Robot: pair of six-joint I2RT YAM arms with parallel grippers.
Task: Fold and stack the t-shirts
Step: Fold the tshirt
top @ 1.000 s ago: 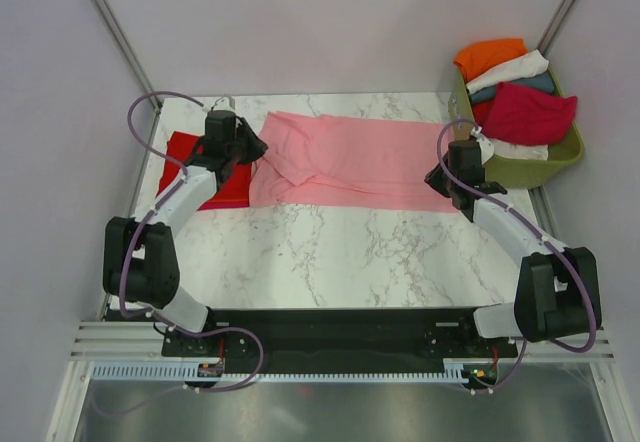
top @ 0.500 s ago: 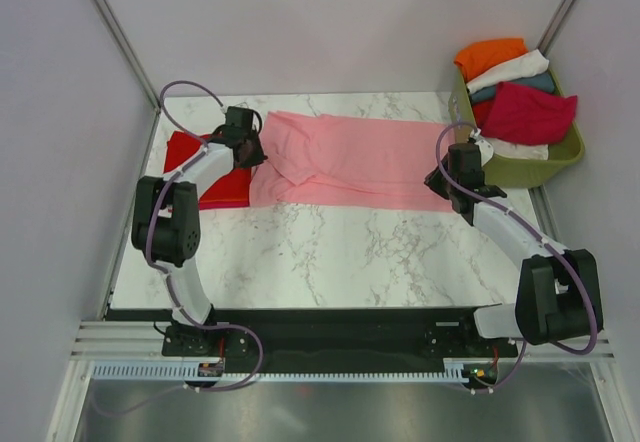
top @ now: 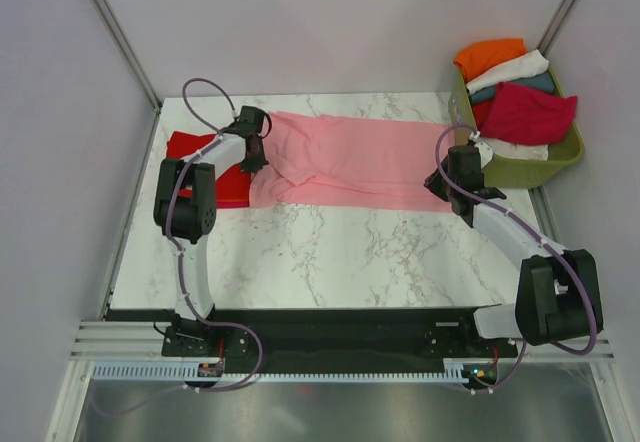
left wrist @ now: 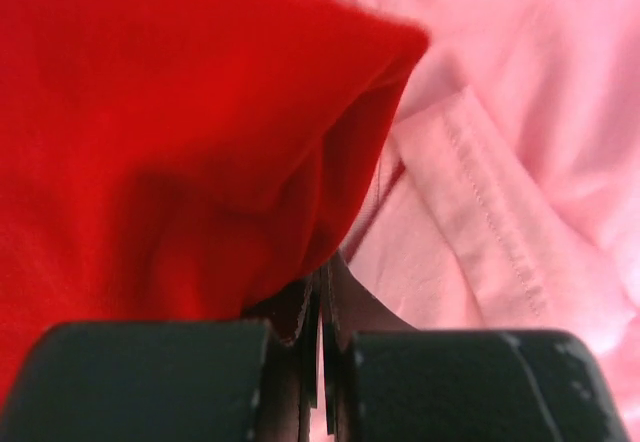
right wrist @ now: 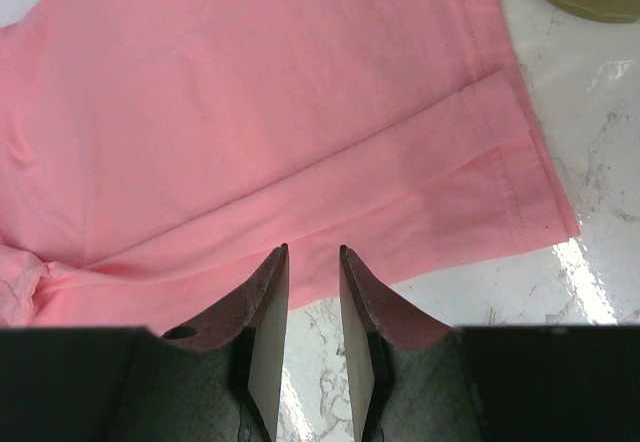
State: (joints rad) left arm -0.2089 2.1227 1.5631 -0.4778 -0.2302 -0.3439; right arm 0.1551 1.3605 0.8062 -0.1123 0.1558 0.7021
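Folding the pink shirt (top: 350, 162), which lies spread along the far edge, is the step in hand; the red shirt (top: 185, 147) lies at the far left corner. The left gripper (left wrist: 320, 297) is at the pink shirt's left end, jaws pressed together (whether on cloth, I cannot tell). The right gripper (right wrist: 313, 262) hovers over the near right hem, jaws slightly parted and empty. Next, likely: the left must move the red shirt left, away from the pink one.

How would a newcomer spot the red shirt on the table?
On the marble table, a long pale pink shirt lies along the far edge. At its left end, partly under the left arm, sits the red shirt: the only bright red cloth outside the green basket.
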